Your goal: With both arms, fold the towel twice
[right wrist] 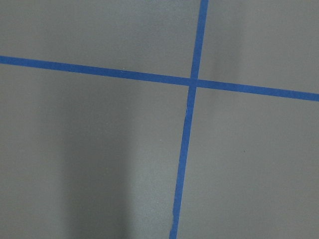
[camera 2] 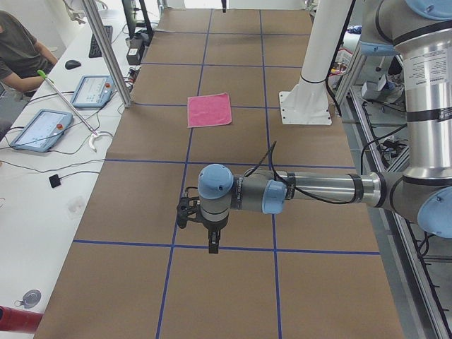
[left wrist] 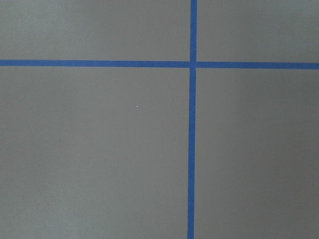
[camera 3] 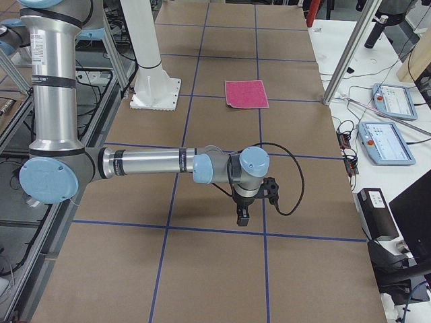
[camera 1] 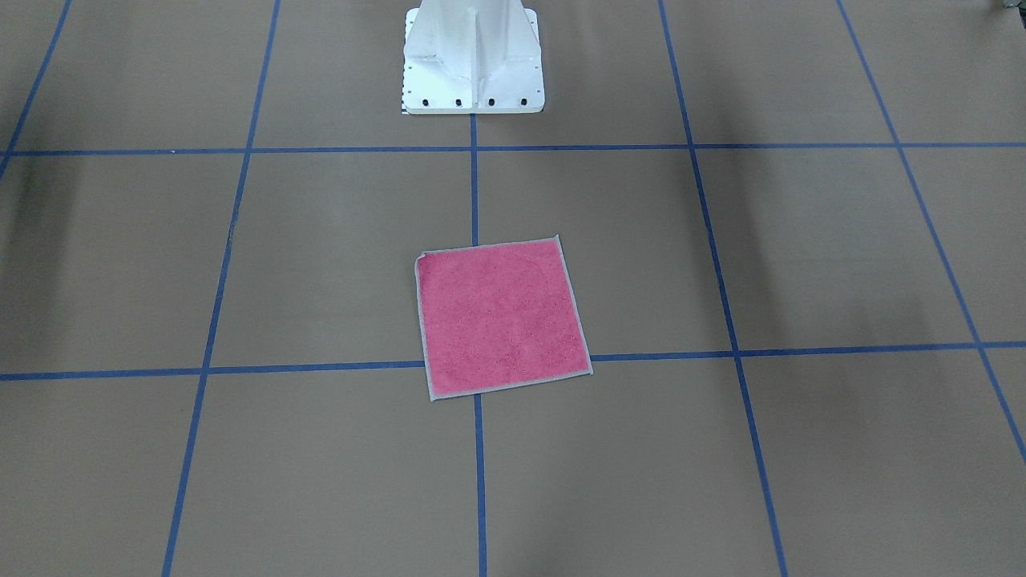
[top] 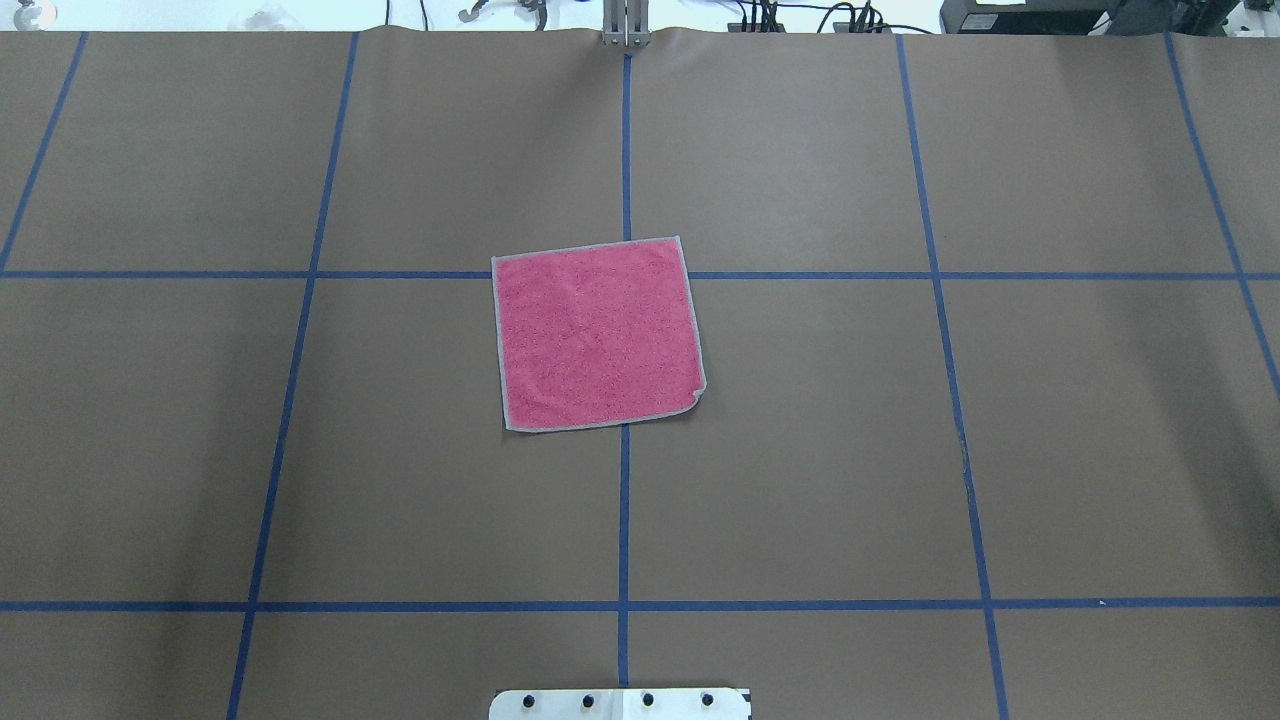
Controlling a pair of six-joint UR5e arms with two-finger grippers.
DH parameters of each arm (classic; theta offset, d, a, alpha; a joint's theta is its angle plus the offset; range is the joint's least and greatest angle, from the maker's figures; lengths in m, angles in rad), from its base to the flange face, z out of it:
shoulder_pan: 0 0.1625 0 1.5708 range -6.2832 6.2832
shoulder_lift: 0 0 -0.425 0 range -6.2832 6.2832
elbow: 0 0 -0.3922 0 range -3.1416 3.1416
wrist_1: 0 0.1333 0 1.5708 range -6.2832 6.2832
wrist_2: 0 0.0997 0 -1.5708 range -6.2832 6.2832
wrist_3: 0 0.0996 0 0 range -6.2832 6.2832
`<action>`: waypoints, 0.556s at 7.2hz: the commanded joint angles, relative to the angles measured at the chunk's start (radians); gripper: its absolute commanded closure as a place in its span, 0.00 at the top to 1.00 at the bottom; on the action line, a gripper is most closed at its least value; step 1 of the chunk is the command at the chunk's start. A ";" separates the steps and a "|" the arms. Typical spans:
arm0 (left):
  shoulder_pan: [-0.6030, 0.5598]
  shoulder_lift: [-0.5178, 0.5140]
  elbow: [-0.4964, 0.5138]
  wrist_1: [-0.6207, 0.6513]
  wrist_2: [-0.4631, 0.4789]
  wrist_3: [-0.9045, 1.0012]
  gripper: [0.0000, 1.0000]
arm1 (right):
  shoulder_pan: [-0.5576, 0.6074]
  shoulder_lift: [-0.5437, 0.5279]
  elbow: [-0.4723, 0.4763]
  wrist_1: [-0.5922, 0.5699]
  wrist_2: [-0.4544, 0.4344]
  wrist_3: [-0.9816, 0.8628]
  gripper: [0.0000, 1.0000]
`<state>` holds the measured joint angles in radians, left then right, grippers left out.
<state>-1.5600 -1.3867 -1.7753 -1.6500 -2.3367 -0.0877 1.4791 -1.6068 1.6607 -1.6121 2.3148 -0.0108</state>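
Towel [top: 597, 335]: lies flat and unfolded on the table [top: 1000, 450], pink face up, grey border visible all round. It sits at mid-table, in front of the white pedestal [top: 620, 703] and well apart from it.

Orientation: the cloth is near square, so no long axis can be told. Its edges are turned slightly off the blue tape [top: 625, 520] grid. The centre line passes under it, with the larger part on the robot's left. A cross line passes under it just inside the far edge.

Corner: the near corner on the robot's right is curled in, giving a notched outline. The overhead and front views show this. The side views are too small to show it.

Arms: the overhead and front views show neither arm. The exterior left view shows the left arm [camera 2: 318, 187] stretched level over the table, with the left gripper [camera 2: 212, 246] pointing down near a tape crossing. The exterior right view shows the right arm [camera 3: 148, 163] posed likewise, with the right gripper [camera 3: 242, 219] pointing down. Both grippers are well apart from the towel.

Finger state: cannot tell for either gripper, as only the side views show them.

Wrist views: each shows bare brown surface and one tape crossing only.

Surroundings: a seated person [camera 2: 21, 53] appears only in the exterior left view.
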 commanded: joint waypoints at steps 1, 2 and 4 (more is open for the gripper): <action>0.003 -0.003 0.005 -0.014 -0.001 -0.003 1.00 | 0.033 -0.002 -0.002 -0.003 0.003 0.000 1.00; 0.005 -0.005 0.008 -0.019 -0.001 0.000 1.00 | 0.035 -0.004 -0.002 -0.003 0.005 0.000 1.00; 0.005 -0.005 0.010 -0.019 -0.001 -0.003 1.00 | 0.036 -0.018 0.005 -0.003 0.021 0.000 1.00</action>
<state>-1.5559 -1.3908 -1.7674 -1.6678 -2.3377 -0.0890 1.5129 -1.6138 1.6620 -1.6158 2.3257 -0.0107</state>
